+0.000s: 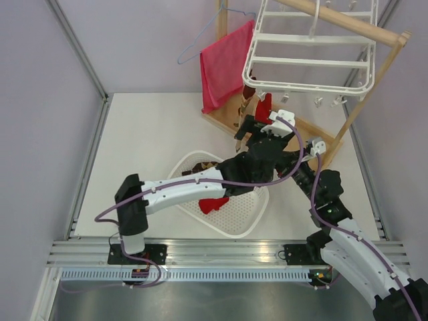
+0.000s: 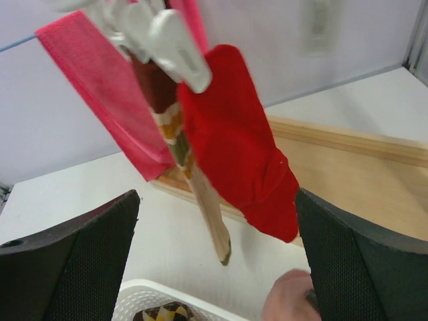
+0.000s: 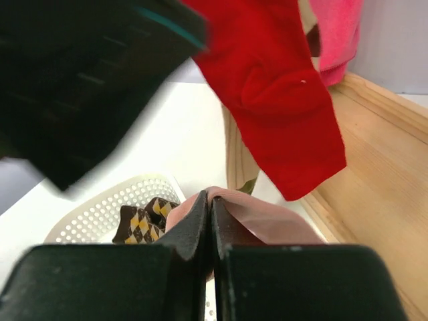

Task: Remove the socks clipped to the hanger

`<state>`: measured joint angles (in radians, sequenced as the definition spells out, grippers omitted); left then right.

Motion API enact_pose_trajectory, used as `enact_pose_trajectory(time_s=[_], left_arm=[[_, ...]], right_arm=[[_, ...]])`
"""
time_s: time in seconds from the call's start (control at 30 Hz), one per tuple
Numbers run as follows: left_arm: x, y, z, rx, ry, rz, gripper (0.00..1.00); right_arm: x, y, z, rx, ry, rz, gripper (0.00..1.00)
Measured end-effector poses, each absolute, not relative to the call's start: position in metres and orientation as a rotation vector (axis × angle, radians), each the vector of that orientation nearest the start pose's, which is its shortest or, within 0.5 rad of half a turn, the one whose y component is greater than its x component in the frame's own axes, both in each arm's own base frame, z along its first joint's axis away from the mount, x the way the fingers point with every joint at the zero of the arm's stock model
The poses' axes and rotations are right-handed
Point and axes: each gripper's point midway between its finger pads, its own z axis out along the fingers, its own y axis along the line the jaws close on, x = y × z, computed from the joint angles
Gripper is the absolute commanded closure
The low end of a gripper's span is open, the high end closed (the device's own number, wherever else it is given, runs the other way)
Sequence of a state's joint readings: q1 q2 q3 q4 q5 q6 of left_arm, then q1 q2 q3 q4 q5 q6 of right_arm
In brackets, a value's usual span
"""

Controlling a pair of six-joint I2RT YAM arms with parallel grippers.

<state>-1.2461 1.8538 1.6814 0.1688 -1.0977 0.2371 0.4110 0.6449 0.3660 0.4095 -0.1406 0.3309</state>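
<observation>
The left end effector [image 2: 217, 197], jaws wide apart, flanks a red sock [image 2: 234, 127] clipped to the hanger [image 1: 311, 63]; the right end effector [image 3: 210, 200] is clamped on a pink sock [image 3: 267, 224].

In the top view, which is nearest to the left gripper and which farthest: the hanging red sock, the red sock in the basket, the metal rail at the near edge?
From the left gripper:
1. Hanging red sock, right in front of it.
2. Red sock in the basket, down on the table.
3. Metal rail, along the table's near edge.
</observation>
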Motion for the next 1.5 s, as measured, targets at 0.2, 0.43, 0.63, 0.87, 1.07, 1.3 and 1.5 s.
enact_pose_trajectory(time_s=[0.2,0.43,0.63,0.87,1.07,1.3,1.5], left_arm=[[0.282,-0.350,0.376,0.192,1.544,-0.052,0.00],[0.298,-0.257,0.377,0.034,1.634,-0.242,0.00],[0.294,-0.192,0.305,-0.047,1.779,-0.218,0.00],[0.282,-0.158,0.252,-0.091,1.887,-0.197,0.00],[0.275,-0.145,0.242,-0.107,1.906,-0.193,0.00],[0.276,-0.139,0.237,-0.117,1.916,-0.178,0.00],[0.281,-0.133,0.220,-0.123,1.965,-0.177,0.00]], right_arm=[[0.264,0.166,0.250,-0.229,1.502,0.728,0.99],[0.242,0.202,0.265,-0.354,1.508,0.817,0.99],[0.211,0.259,0.268,-0.512,1.531,0.899,0.99],[0.160,0.310,0.231,-0.678,1.661,0.895,0.99],[0.130,0.325,0.183,-0.724,1.781,0.870,0.99],[0.133,0.298,0.130,-0.653,1.938,0.720,0.02],[0.155,0.274,0.144,-0.522,1.914,0.581,0.02]])
